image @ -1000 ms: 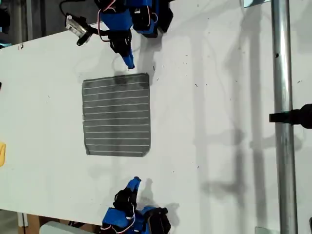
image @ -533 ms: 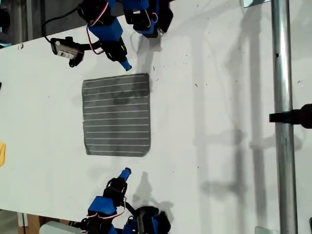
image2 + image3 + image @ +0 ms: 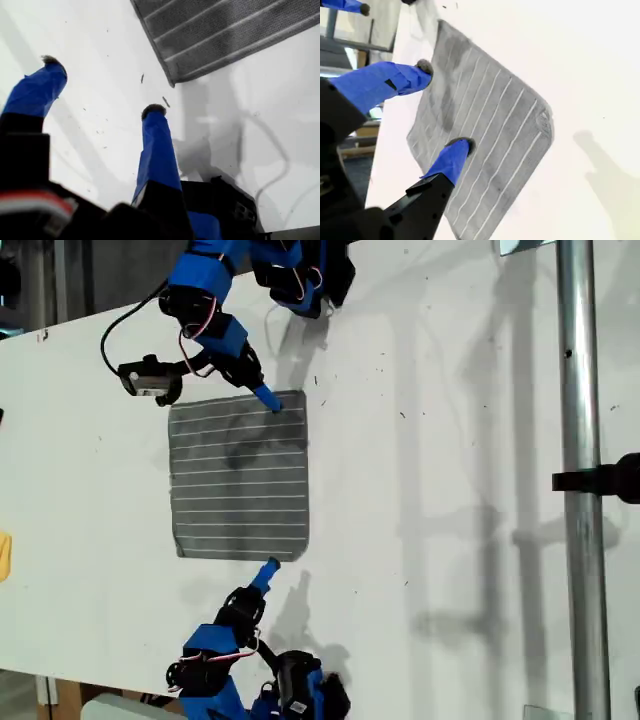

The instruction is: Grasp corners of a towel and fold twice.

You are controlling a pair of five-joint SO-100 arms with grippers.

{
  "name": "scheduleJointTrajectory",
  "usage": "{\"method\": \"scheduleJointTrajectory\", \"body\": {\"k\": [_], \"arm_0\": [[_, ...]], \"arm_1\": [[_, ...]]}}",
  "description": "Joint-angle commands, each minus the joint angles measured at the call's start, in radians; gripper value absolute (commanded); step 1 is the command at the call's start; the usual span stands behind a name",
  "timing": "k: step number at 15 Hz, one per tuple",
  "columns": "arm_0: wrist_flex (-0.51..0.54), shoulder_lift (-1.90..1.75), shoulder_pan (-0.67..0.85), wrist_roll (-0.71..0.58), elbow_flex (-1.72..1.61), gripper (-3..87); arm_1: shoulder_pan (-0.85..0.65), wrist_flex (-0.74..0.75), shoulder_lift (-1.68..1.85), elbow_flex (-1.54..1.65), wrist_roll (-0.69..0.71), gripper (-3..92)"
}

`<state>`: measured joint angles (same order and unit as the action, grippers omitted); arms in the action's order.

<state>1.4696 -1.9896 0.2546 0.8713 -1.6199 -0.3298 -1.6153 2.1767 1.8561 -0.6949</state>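
On white tabletop (image 3: 420, 360): flat square grey towel (image 3: 240, 480), thin white stripes, soft weave. First hand (image 3: 100, 85) spread wide beside corner (image 3: 172, 80); second hand (image 3: 445, 107) spread wide over cloth.

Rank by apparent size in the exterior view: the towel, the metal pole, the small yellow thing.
1. The towel, the largest area.
2. The metal pole: longer but thin, and perhaps nearer the camera, so this ranking is unsure.
3. The yellow thing, cut off at the view's left edge.

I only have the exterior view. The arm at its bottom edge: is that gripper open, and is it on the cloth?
Observer: Open. My first gripper hangs over bare white table, short of the dark grey striped towel.
Operator: And the top arm?
Observer: My second gripper is open too, with one fingertip over the stripes.
Operator: Is any corner lifted?
Observer: No. The corner nearest my first gripper lies flat and ungripped.
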Motion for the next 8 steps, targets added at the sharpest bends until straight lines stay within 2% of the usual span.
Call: {"method": "scheduleJointTrajectory", "body": {"k": [1, 5, 8], "arm_0": [[0.005, 0.035, 0.017, -0.006, 0.074, 24.1], [-0.014, 0.055, 0.040, 0.002, 0.060, 23.6], [-0.020, 0.072, 0.057, -0.003, 0.058, 23.6]], "arm_1": [[-0.029, 0.187, -0.026, 0.152, 0.037, 33.3], [-0.081, 0.474, -0.172, 0.391, 0.072, 32.6], [-0.086, 0.565, -0.374, 0.371, 0.086, 32.6]]}}
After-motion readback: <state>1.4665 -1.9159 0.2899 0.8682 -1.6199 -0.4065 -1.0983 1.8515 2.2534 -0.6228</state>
